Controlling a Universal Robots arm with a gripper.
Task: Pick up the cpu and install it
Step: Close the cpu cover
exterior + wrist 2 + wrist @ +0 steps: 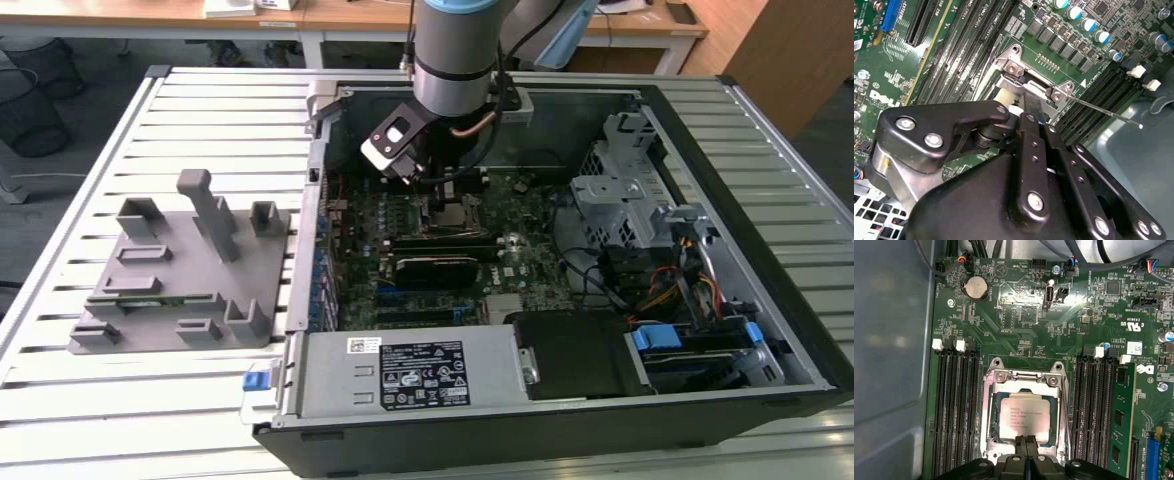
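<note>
Claw [1024, 439], pressed together, is sitting at cpu [1021, 412] edge in socket [1026, 376]; cpu looks light, stiff, fragile, so take it by its sides.

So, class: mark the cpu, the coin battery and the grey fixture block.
cpu [1021, 412], first wrist view, middle of metal top.
coin battery [975, 288], first wrist view, centre of face.
grey fixture block [174, 268], exterior view, flat base.

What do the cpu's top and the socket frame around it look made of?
The cpu: seemingly a metal lid, matte silver-grey with a dull sheen and printed markings. The socket frame: likely stamped steel, bright and catching glare, with screw heads at its corners.
</note>
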